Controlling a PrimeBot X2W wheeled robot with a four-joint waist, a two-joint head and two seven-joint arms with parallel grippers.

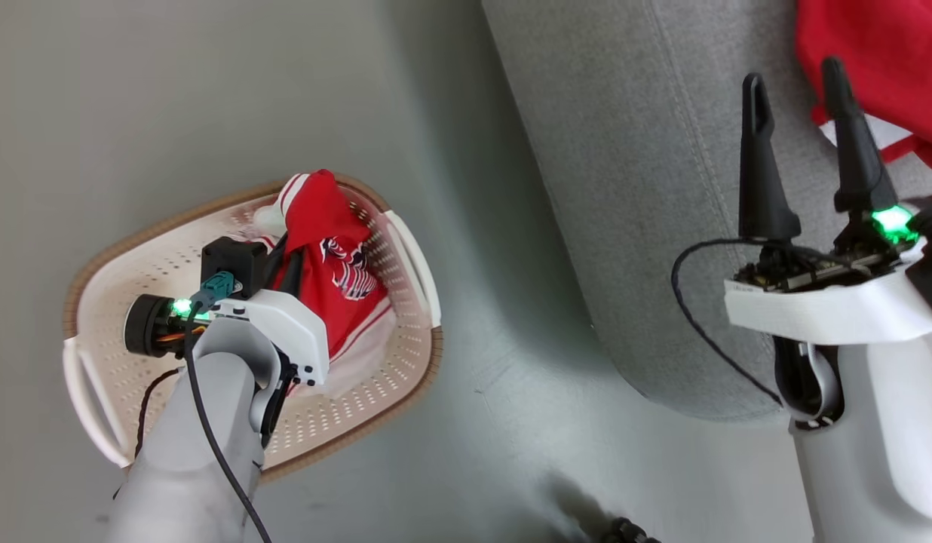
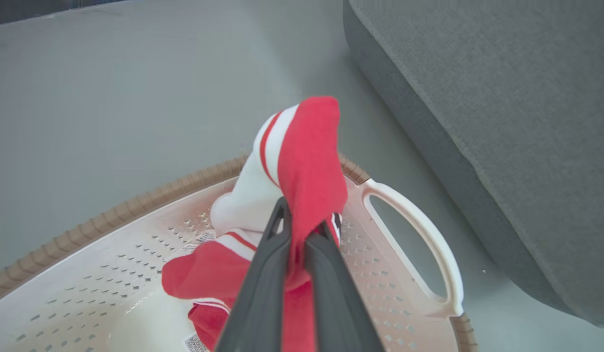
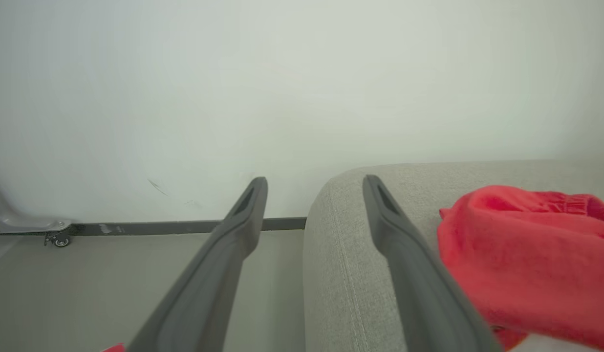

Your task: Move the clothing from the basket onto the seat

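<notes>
Left gripper (image 2: 301, 220) pinches soft red jersey (image 2: 309, 146) in perforated oval basket (image 2: 111, 274) — right gripper (image 1: 793, 72) spread wide.

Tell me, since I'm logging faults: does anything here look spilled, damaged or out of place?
Nothing stands out. The left tool is shut on a red jersey in the basket, which stands upright and unbroken; a second jersey lies on the seat.

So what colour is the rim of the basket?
The rim is brown, on a cream-white basket; best in the left wrist view.
</notes>
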